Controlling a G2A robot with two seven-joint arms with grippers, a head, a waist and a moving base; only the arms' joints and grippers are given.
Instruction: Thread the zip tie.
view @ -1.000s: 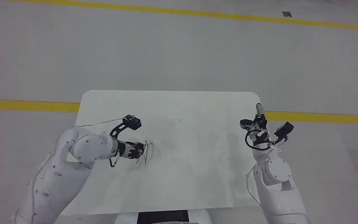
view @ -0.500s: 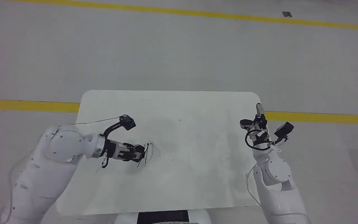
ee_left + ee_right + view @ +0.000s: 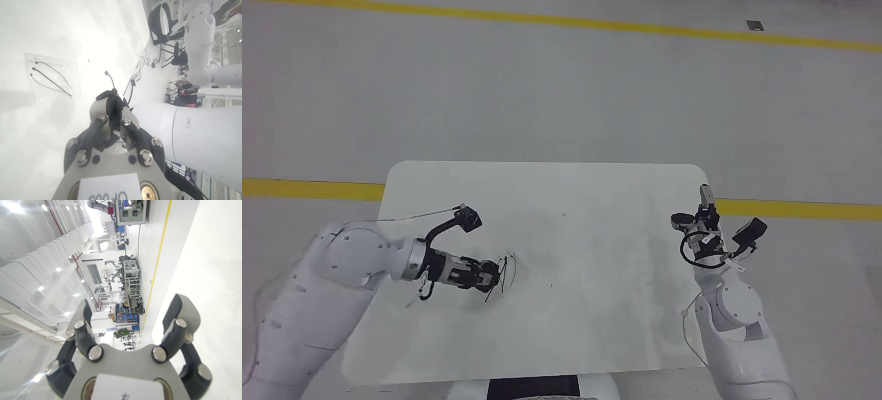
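left claw (image 3: 113, 100) clamped on zip tie (image 3: 110, 79), over bench (image 3: 592, 200) left side | right claw (image 3: 132, 309) wide, empty, right edge | risk: thin strap twists in grip, tail misses head

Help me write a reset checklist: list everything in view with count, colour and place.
held zip tie: one, black, head end sticking out past the left gripper's fingertips
spare zip ties: three, black, inside the bag
bag: one, clear, flat on the table near the left gripper
table: one, white, in front of the robot
left gripper: one, grey and black, shut on the held zip tie, over the table
right gripper: one, grey and black, open, empty, at the table's right edge
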